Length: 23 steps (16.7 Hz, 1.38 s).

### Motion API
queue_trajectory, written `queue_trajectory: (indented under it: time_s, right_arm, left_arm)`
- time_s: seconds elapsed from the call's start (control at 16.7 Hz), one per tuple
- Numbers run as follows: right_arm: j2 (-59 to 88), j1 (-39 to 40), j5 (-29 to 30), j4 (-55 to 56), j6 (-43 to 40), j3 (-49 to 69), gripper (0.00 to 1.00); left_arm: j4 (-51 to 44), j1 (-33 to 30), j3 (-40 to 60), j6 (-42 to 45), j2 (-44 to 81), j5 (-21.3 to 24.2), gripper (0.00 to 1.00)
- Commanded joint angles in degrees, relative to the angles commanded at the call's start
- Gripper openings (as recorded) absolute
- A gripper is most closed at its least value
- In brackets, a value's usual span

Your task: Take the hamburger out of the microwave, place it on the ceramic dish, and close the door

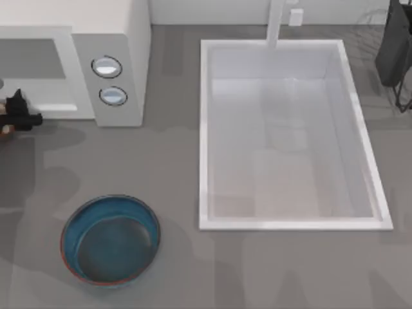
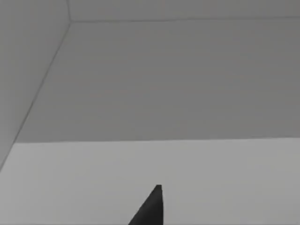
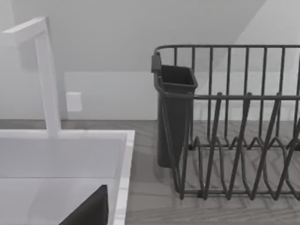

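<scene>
The off-white microwave (image 1: 103,38) stands at the back left, its two knobs (image 1: 107,67) facing the front and its grey cavity (image 1: 32,58) showing. My left gripper (image 1: 19,114) is at the cavity's front, by the table's left edge. A small orange-brown sliver (image 1: 4,129) just beside it looks like the hamburger; I cannot tell whether it is gripped. The left wrist view shows bare pale cavity walls (image 2: 178,79) and a dark tip of the gripper (image 2: 152,210). The blue ceramic dish (image 1: 71,222) sits empty at the front left. The door is out of view.
A white sink (image 1: 205,135) with a faucet (image 1: 275,26) takes up the middle and right. A dark wire dish rack (image 3: 234,122) with a cutlery cup (image 3: 174,112) stands at the back right. A dark tip of my parked right gripper (image 3: 89,212) hangs over the sink edge.
</scene>
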Motion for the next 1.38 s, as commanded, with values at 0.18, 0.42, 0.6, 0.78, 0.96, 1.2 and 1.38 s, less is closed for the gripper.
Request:
queue_trajectory:
  time_s: [0.18,0.42,0.6,0.78,0.96,1.2,1.38]
  right_arm:
    - [0.00,0.00,0.00,0.00,0.00,0.00,1.00]
    - [0.00,0.00,0.00,0.00,0.00,0.00,1.00]
    - [0.00,0.00,0.00,0.00,0.00,0.00,1.00]
    - [0.00,0.00,0.00,0.00,0.00,0.00,1.00]
    - [0.00,0.00,0.00,0.00,0.00,0.00,1.00]
    - [0.00,0.00,0.00,0.00,0.00,0.00,1.00]
    - [0.00,0.00,0.00,0.00,0.00,0.00,1.00]
  left_arm:
    - [4.42,0.70,-6.04,0.20,-3.14,0.64,0.00]
    - [5.20,0.82,-6.97,0.24,-3.67,0.75,0.00]
    - [4.15,0.46,-6.59,0.33,-4.49,0.59,0.00]
    - [-1.19,0.45,-6.43,0.35,-9.74,0.50,0.00]
    - [-9.20,0.47,-6.14,0.38,-17.14,0.40,0.00]
    - [-17.59,0.51,-5.63,0.43,-25.09,0.33,0.00]
    - [-18.51,0.52,-5.57,0.44,-26.01,0.32,0.00]
